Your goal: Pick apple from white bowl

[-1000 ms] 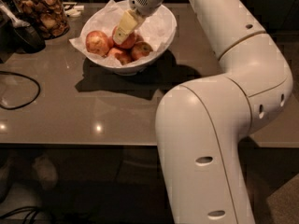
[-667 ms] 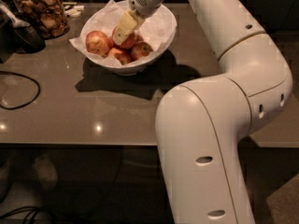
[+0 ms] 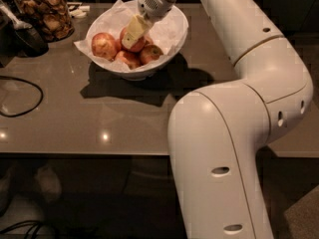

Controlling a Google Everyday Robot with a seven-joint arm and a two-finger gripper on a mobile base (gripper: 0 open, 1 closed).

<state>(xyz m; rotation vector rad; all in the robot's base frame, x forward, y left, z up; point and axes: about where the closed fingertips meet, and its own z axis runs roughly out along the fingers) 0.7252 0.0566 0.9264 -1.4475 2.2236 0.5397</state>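
Note:
The white bowl [image 3: 172, 41], lined with crinkled white paper, stands at the back of the grey table and holds several apples. The deep red apple [image 3: 138, 44] lies in the middle of the bowl, partly hidden. My gripper [image 3: 132, 32] reaches down into the bowl from above and sits right on this apple. A paler apple [image 3: 103, 45] lies to its left, and two more lie at the front [image 3: 127, 59] and front right [image 3: 150, 54].
A glass jar of brown snacks [image 3: 46, 13] stands left of the bowl, with a dark object [image 3: 22, 36] beside it. A black cable [image 3: 22, 97] loops on the table's left. My own white arm [image 3: 234, 133] fills the right side. The table's front edge [image 3: 89, 155] runs across.

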